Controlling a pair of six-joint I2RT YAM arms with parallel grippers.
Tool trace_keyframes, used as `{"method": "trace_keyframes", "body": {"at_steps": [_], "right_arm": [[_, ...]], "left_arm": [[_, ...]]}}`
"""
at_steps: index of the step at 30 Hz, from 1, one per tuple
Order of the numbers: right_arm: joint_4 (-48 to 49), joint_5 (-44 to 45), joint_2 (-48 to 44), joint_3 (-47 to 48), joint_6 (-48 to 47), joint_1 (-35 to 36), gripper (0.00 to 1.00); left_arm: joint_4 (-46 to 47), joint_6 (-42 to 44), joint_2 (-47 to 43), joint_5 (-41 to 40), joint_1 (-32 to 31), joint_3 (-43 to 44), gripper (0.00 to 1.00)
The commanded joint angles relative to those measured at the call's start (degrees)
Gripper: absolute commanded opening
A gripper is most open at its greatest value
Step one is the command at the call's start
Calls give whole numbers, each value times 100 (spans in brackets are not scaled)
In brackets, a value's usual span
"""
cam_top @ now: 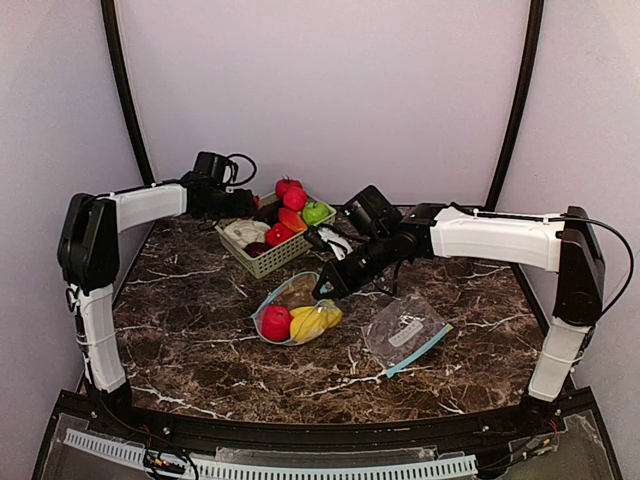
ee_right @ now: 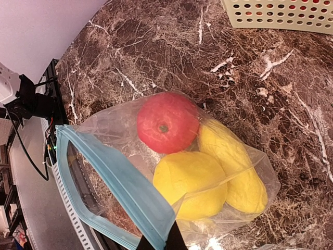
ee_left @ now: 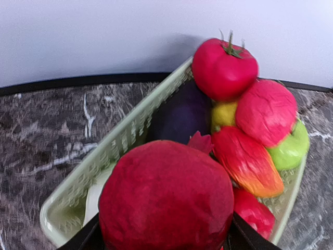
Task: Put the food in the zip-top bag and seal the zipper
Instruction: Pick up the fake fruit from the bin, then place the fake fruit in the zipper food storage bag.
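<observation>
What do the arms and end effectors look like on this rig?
Left arm and right arm: white rounded link shells, black joint housings. Left end effector and right end effector: black. A black cable loops at the left wrist; a thin cable runs along the right arm.

The clear bag [ee_right: 112, 179] with a blue zipper lies on its side, mouth open, holding a red fruit [ee_right: 167, 122] and two yellow fruits [ee_right: 190, 185] pressed together. A dark red pomegranate [ee_left: 166, 198] is held in the left gripper above the basket [ee_left: 119, 140]. In the basket are heaped a tomato [ee_left: 223, 67], an eggplant [ee_left: 182, 114] and a green apple [ee_left: 291, 148].
</observation>
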Motion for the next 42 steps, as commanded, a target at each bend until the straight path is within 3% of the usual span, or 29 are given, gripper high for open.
{"method": "trace_keyframes", "body": {"at_steps": [1,5,9,17,22,32,42], "right_arm": [[107,78,-96,217,80,0,0],[118,63,-68,290,52,-7,0],[112,34,-61,326,-7,-7,0],[86,-23,0,394,-56,-7,0],[85,-17,-16,380,7,-7,0],[40,55,-151,248,83,-6,0],[51,-32,-245,158,39,-7,0]], "left_arm": [[1385,-201,-1967,961,25,-1813,63],[1961,-316,-3494,1670,2,-3480,63],[1594,-394,-4793,2122,-207,-4502,63],[778,-629,-6386,2416,-1496,-5022,63],[682,-909,-6332,2338,-2077,-5127,62],[642,-904,-5383,2142,-3100,-4737,62],[416,-1167,-5058,1332,-3186,-4879,61]]}}
